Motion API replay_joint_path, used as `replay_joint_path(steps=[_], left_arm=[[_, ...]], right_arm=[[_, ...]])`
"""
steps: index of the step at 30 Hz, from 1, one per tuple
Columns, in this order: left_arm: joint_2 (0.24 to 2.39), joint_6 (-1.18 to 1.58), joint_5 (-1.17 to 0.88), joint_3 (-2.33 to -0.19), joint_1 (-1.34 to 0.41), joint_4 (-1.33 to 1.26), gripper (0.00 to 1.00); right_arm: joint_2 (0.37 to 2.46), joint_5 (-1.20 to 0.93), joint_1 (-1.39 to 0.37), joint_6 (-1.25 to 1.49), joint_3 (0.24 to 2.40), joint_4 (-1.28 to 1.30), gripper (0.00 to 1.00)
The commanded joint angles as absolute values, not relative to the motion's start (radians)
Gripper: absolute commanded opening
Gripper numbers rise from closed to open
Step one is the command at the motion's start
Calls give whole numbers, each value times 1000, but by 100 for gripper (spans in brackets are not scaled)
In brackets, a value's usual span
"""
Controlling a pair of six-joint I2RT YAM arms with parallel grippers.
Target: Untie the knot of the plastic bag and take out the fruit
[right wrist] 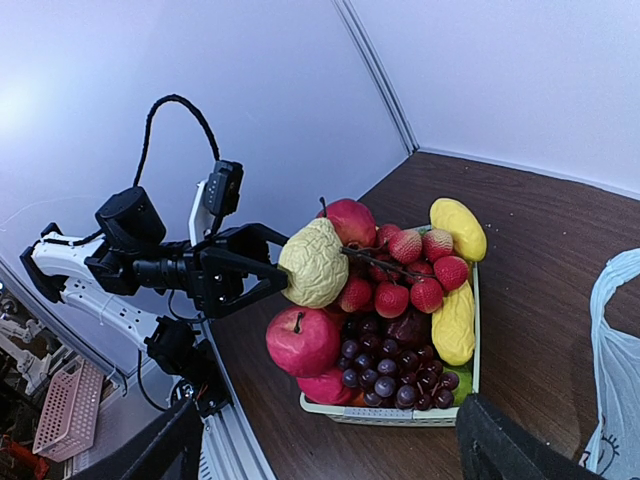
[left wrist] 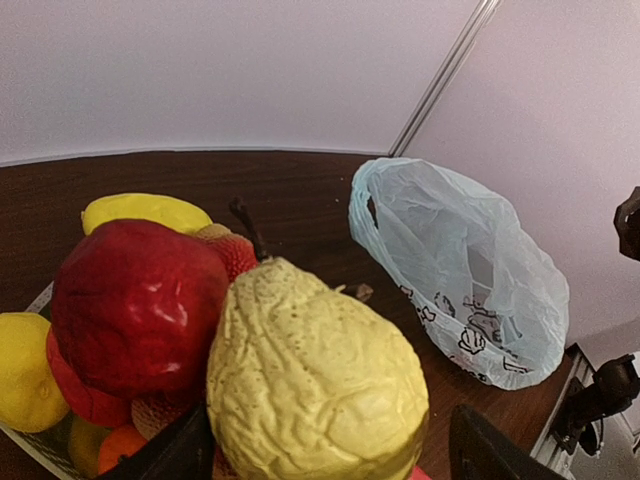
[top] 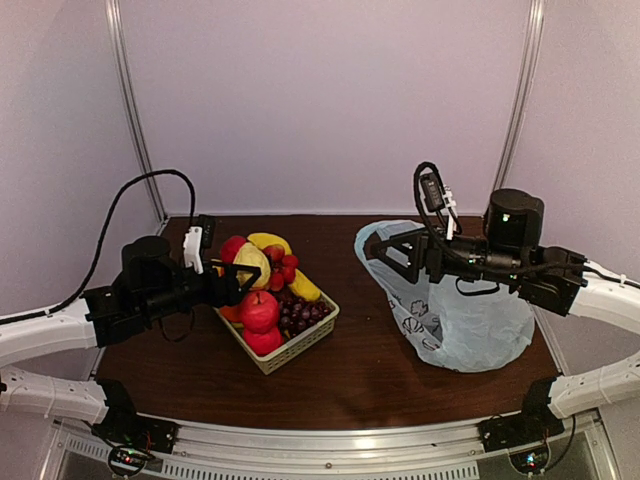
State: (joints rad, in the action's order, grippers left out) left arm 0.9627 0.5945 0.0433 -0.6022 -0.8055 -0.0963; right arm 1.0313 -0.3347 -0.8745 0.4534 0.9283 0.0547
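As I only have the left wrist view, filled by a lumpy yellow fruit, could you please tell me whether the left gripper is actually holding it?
Observer: No, the right wrist view shows the left gripper open around the lumpy yellow fruit, at the top of the pile in the basket.
Operator: Thanks, and the right gripper?
Observer: The right gripper is open and empty beside the plastic bag rim.
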Motion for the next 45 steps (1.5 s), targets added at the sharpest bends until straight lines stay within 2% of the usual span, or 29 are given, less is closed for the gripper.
replay_joint_path(steps=[1,10,16,29,34,39,45], left_arm=[[952,592,56,-619,-801,-92,82],[959,593,64,-630,-801,-66,83],[967,598,73,-640,-800,-52,77],[972,597,48,-644,-801,-68,73],[974,601,41,-656,-801,-45,77],[973,588,36,-720,-794,62,84],[965,552,-95,-799,-677,191,88]], right_arm=[[1014,-338,-871,464,913,32,88],[1012,-337,-872,463,910,26,88],[1008,-331,-872,462,907,26,88],[1008,-332,-872,462,904,25,88],[1005,-272,-872,458,902,70,88],[1016,-100,-870,458,920,189,89],[1009,42,-793,485,907,297,94]])
